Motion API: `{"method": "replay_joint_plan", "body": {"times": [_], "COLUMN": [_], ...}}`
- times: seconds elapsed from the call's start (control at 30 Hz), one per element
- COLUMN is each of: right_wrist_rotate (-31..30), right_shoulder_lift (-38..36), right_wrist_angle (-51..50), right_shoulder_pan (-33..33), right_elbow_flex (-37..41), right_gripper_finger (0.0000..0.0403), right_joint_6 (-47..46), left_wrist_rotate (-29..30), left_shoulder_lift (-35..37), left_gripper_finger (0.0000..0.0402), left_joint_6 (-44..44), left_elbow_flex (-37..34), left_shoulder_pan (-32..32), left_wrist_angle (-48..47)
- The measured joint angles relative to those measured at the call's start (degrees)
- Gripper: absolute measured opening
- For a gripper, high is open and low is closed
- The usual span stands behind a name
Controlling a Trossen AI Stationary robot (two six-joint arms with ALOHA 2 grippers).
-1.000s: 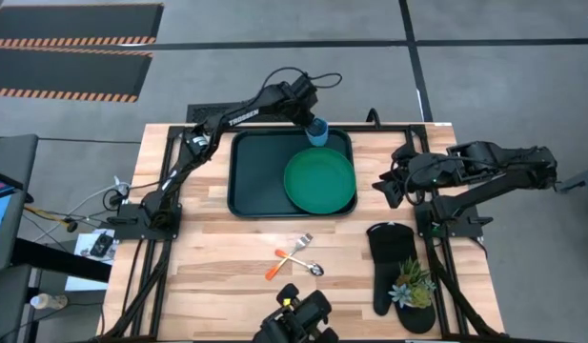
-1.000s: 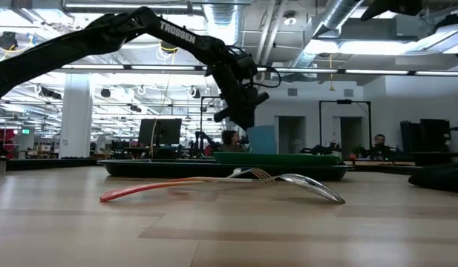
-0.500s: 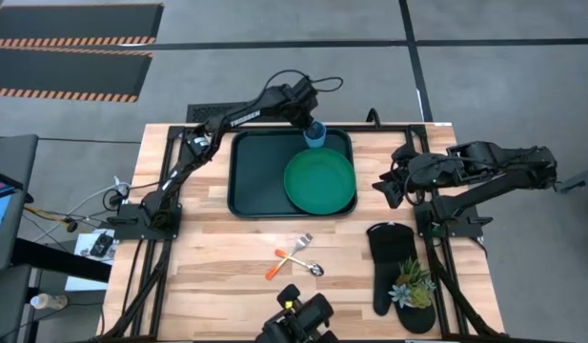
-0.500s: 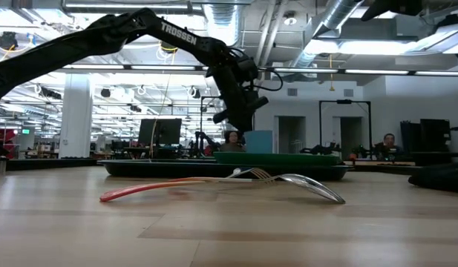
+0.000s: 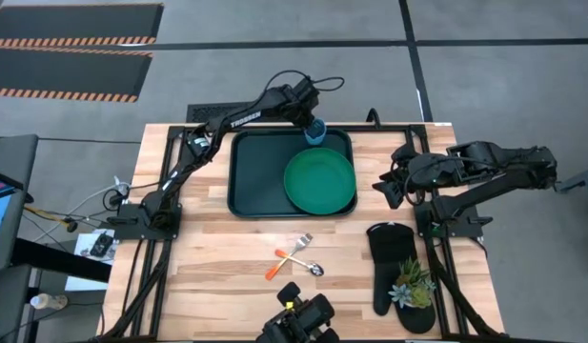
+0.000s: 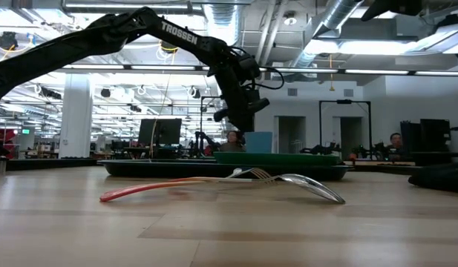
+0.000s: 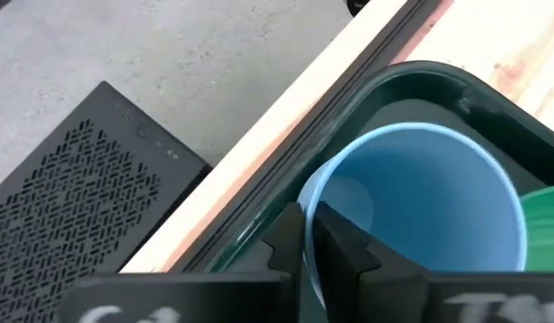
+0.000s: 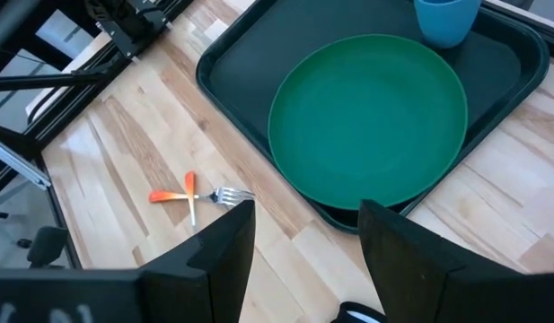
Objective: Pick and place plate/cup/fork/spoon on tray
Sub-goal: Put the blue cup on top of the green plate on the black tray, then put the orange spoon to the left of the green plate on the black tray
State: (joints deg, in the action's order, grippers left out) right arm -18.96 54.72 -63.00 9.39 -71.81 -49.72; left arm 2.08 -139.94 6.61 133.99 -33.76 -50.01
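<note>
Pinching the small bright blue cup's (image 7: pixel 411 215) rim, my left end effector (image 7: pixel 312 238) sets it in the dark green rectangular tray's (image 5: pixel 246 181) far corner; spreading crookedly could tip it onto the round green plate (image 5: pixel 319 181) beside.

One tray (image 5: pixel 251 176), one plate (image 5: pixel 319 180), one cup (image 5: pixel 315 131), one fork (image 5: pixel 296 249), apparently one spoon (image 5: pixel 308 266), one mitt (image 5: pixel 387 262) and one plant (image 5: pixel 413 284).
</note>
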Motion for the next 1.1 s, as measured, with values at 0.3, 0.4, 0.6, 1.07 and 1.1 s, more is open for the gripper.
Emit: {"method": "replay_joint_plan", "body": {"times": [0.3,0.4,0.6,1.07,1.1], "right_wrist_rotate": [0.02,0.02,0.02,0.03,0.04], "right_shoulder_lift": [0.02,0.00,0.00,-0.01,-0.14], "right_wrist_angle": [0.00,0.00,0.00,0.01,0.00], "right_shoulder_pan": [0.00,0.00,0.00,-0.01,0.00], "right_elbow_flex": [0.00,0.00,0.00,0.00,0.00], "right_gripper_finger": [0.0223,0.0223,0.0223,0.0223,0.0223], "right_joint_6": [0.07,0.09,0.17,0.73,0.74], "left_wrist_rotate": [-0.74,-0.76,-1.11,-5.79,-6.64], "left_shoulder_lift": [0.02,0.02,0.87,8.37,9.18], "left_gripper_finger": [0.0114,0.0138,0.0182,0.0218,0.0218], "left_joint_6": [0.51,0.52,0.58,1.60,1.60], "left_elbow_flex": [0.00,0.00,0.90,0.96,0.96], "left_shoulder_pan": [0.00,0.00,-0.13,-0.40,-0.26], "left_wrist_angle": [0.53,0.53,0.24,-9.38,-10.31]}}
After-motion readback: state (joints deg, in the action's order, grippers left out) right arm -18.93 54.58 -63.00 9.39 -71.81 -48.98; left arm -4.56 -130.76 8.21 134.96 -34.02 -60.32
